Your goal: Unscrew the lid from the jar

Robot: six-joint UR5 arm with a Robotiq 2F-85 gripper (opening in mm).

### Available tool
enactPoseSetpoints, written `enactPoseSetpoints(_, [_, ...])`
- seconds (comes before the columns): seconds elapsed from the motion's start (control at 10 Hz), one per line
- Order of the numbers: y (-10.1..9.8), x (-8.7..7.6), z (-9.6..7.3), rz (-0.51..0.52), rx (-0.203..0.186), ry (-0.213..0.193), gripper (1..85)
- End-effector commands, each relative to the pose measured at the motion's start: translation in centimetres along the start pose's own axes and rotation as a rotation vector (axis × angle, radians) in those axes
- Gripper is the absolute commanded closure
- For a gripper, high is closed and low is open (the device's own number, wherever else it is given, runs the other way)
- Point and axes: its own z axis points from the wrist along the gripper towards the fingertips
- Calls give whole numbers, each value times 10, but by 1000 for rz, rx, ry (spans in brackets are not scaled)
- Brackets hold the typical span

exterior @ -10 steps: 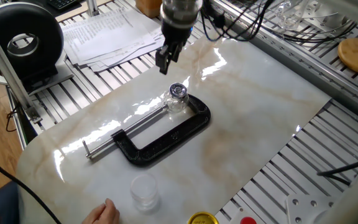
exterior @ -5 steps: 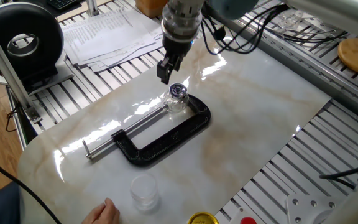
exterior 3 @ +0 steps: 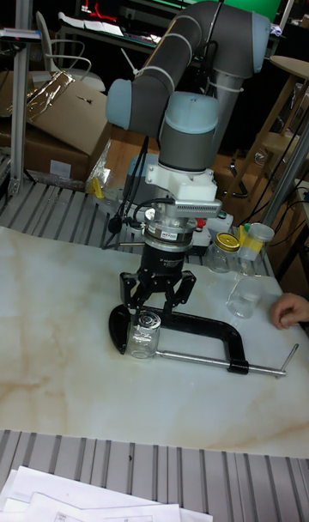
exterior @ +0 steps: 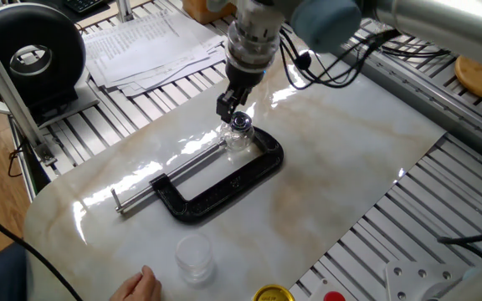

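The small clear jar (exterior: 236,139) (exterior 3: 142,340) stands upright, held in the jaws of a black C-clamp (exterior: 224,182) (exterior 3: 202,326) lying on the marble table. Its shiny silvery lid (exterior: 240,123) (exterior 3: 148,320) sits on top of it. My gripper (exterior: 230,108) (exterior 3: 156,303) hangs open, pointing down, just above the lid. In the tall fixed view its fingers (exterior 3: 128,297) spread wider than the lid, with nothing between them. I cannot tell whether the fingertips touch the lid.
A frosted clear cup (exterior: 195,256) (exterior 3: 245,297) stands near the front edge, beside a person's hand (exterior: 141,284) (exterior 3: 290,309). A clear jar with a gold-yellow lid (exterior: 272,293) stands at the front. Papers (exterior: 145,42) and a black round device (exterior: 32,54) are at the back left.
My gripper has come down and slightly right, from well above and behind the jar to just over the lid. The jar and clamp have not moved.
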Motion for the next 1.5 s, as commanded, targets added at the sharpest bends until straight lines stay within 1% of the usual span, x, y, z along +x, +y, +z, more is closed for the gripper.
enactPoseSetpoints(0.0, [4, 5, 5, 8, -6, -20, 270])
enactPoseSetpoints(0.1, [7, 6, 7, 14, -12, -27, 267])
enactPoseSetpoints(0.3, [8, 8, 9, 16, -13, -28, 267])
enactPoseSetpoints(0.8, [7, 7, 14, -11, -20, -40, 280])
enactPoseSetpoints(1.1, [2, 10, 12, -28, -42, -35, 300])
enactPoseSetpoints(1.3, [5, 10, 12, -14, -39, -24, 343])
enactPoseSetpoints(1.4, [6, 9, 11, -2, -26, -13, 407])
